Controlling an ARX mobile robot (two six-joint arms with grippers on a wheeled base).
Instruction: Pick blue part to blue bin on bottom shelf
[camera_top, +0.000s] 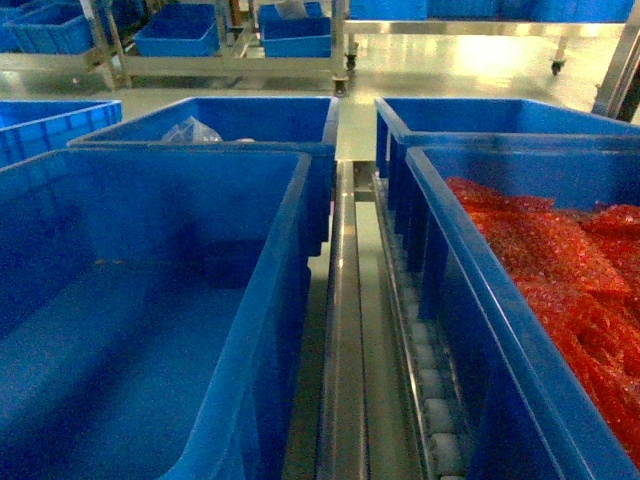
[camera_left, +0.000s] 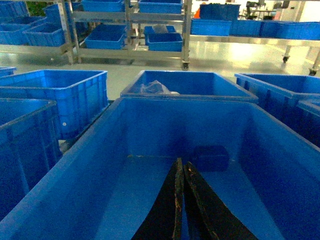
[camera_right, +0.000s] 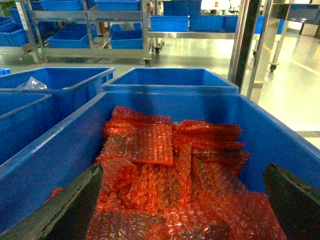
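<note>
A big blue bin (camera_top: 150, 300) sits on the left of the bottom shelf, whose steel rail (camera_top: 345, 330) and white rollers (camera_top: 440, 410) run beside it. A dark blue block, seemingly the blue part (camera_left: 212, 157), lies on the bin's floor by the far wall; it shows faintly as the blue part (camera_top: 232, 266) in the head view. My left gripper (camera_left: 181, 162) hangs over this bin (camera_left: 75, 180), shut with nothing between its fingers. My right gripper (camera_right: 182, 170) stands wide open above red bubble wrap (camera_right: 165, 170). Neither gripper shows in the head view.
The right blue bin (camera_top: 460, 270) holds the red bubble wrap (camera_top: 560, 270). Further blue bins stand behind, one with a clear plastic bag (camera_top: 190, 130). Steel racks (camera_left: 130, 50) with more bins stand across the floor.
</note>
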